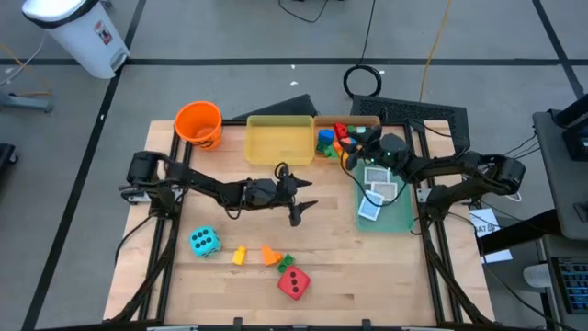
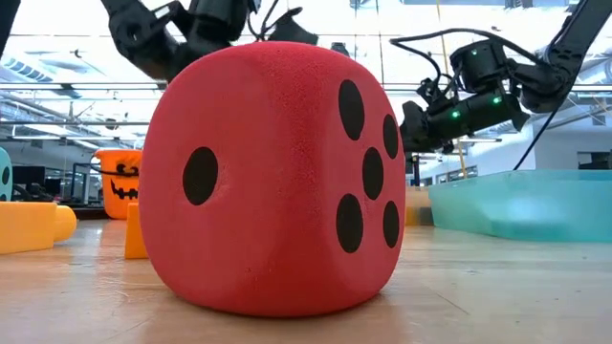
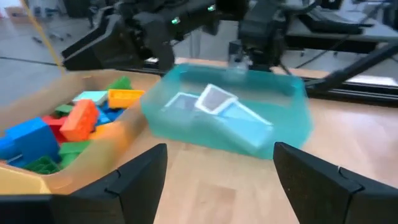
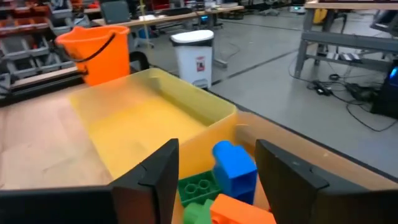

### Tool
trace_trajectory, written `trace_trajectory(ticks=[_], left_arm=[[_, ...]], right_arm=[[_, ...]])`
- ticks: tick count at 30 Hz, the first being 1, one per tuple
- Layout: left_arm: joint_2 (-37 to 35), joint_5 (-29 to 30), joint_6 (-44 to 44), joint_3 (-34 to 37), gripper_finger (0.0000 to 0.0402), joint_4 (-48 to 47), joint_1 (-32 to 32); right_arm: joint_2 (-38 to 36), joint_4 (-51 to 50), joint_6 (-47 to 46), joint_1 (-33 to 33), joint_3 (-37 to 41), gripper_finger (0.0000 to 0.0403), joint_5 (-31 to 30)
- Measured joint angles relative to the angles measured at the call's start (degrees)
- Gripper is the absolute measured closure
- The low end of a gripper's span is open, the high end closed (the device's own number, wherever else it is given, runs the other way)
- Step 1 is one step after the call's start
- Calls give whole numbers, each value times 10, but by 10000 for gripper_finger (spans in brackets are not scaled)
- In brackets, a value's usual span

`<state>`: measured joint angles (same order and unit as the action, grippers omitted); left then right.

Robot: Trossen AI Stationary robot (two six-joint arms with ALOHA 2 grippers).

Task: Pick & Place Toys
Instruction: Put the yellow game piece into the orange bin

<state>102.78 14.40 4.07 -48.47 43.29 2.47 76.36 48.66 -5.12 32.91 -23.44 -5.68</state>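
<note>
From above, the left hand (image 1: pixel 299 204) hung over the worktop (image 1: pixel 230 276) beside the yellow tray (image 1: pixel 278 140), fingers spread and empty. The right hand (image 1: pixel 360 147) sat over the bricks (image 1: pixel 333 138) in the orange tray (image 1: pixel 367 120), next to the green tray (image 1: pixel 401 217) holding white cards (image 1: pixel 377 191). The cyan die (image 1: pixel 204 242) and red die (image 1: pixel 293 281) lay well short of the yellow tray, loose bricks (image 1: pixel 265 256) between them.

Its own wrist camera showed the right hand's fingers (image 4: pixel 152 177) parted above a blue brick (image 4: pixel 234 169), seemingly gripping nothing.
</note>
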Motion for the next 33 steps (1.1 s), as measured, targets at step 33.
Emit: trace_trajectory(ticks=[33], left_arm=[[-134, -54, 867, -3, 108, -710, 331]], right_arm=[[0, -6, 41, -34, 0, 234, 0]])
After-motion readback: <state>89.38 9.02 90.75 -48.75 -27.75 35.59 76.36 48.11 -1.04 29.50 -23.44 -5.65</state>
